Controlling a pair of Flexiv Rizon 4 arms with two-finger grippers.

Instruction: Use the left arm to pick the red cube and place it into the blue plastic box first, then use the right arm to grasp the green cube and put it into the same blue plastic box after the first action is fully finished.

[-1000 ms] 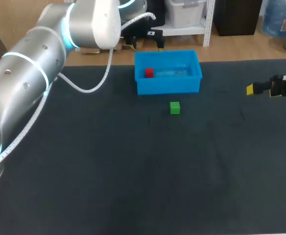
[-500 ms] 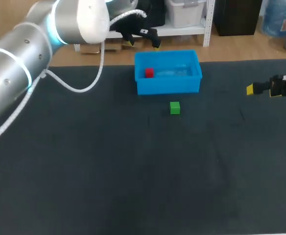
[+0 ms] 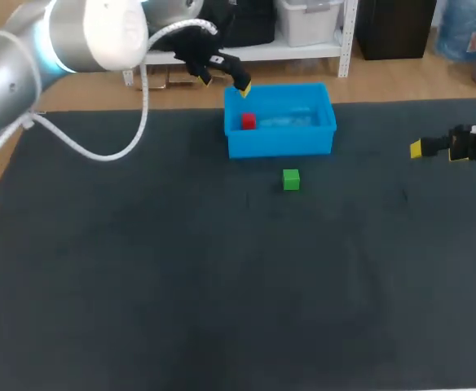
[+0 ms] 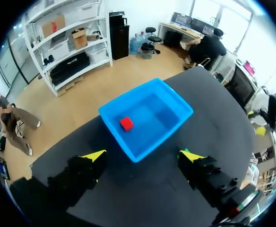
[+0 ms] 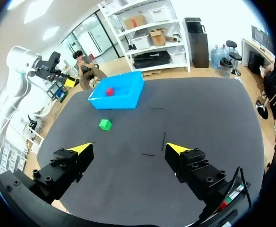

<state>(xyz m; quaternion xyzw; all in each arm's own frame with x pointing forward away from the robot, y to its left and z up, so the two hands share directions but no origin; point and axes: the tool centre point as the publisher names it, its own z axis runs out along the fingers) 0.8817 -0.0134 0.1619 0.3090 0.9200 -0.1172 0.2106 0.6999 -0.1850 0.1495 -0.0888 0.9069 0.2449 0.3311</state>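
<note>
Red cube (image 3: 249, 121) static, left arm (image 3: 75, 37) further left.

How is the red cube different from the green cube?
The red cube is red; the green cube is green. The red cube sits inside the blue box; the green cube sits on the table, just outside the box. Both are small cubes of about the same size.

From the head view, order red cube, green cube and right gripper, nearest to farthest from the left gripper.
1. Red cube, inside the blue plastic box.
2. Green cube, in front of that box.
3. Right gripper, far right.
</note>
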